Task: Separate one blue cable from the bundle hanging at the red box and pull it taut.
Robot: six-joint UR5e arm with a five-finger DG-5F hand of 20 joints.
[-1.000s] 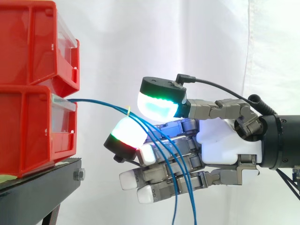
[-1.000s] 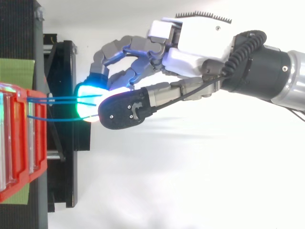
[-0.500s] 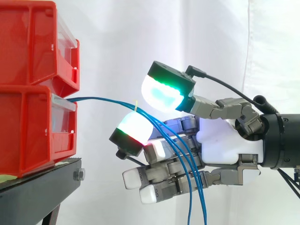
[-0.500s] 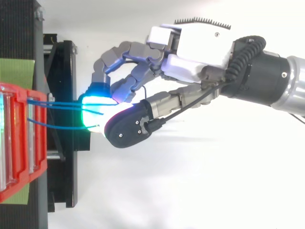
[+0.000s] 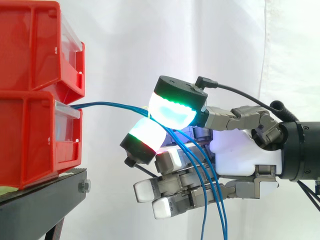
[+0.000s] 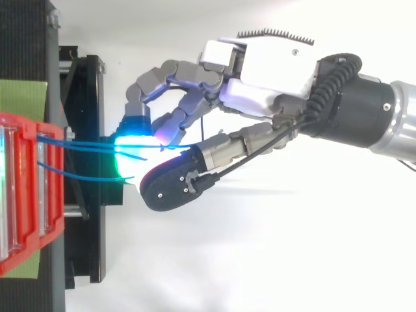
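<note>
— Where are the blue cables (image 5: 110, 105)?
— They come out of the front of the lower red bin (image 5: 30, 135), arc across open air to my hand (image 5: 240, 155), then drop slack past my lower fingers.
— And the hand?
— Curled. My thumb pad (image 5: 172, 110) and one fingertip pad (image 5: 145, 136) press together on the cables, well clear of the bin and out past the edge of the black stand (image 5: 45, 200). I cannot tell how many strands sit in the pinch.
</note>
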